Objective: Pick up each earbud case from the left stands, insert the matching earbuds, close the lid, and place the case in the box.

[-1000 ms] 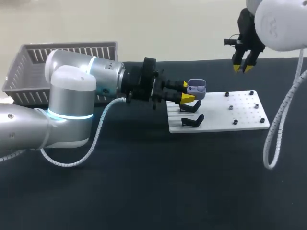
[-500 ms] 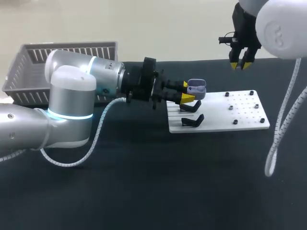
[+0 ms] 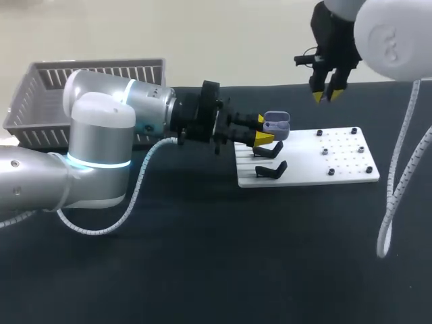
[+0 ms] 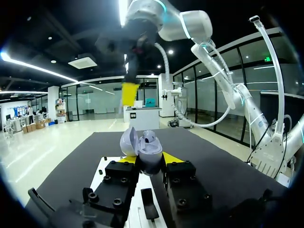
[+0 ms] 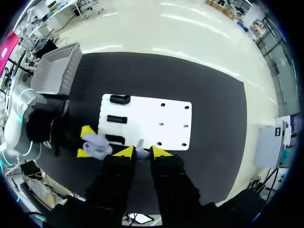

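Two grippers busy: your left gripper [image 3: 263, 129] clamps the open lilac case [image 3: 277, 123] above the white board's [image 3: 344, 162] left end; bring your right gripper [image 3: 327, 96], pinching a white earbud [image 5: 140, 144], squarely over its socket

table [image 3: 202, 270]: black top | white board [image 3: 344, 165]: lay flat, right of middle | grey slatted basket [image 3: 40, 101]: stood at far left corner, well apart from board

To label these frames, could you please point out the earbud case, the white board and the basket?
earbud case [image 4: 151, 153]: left wrist view, its lower shell.
white board [image 3: 304, 174]: head view, bare front part.
basket [image 3: 108, 73]: head view, slatted far wall.
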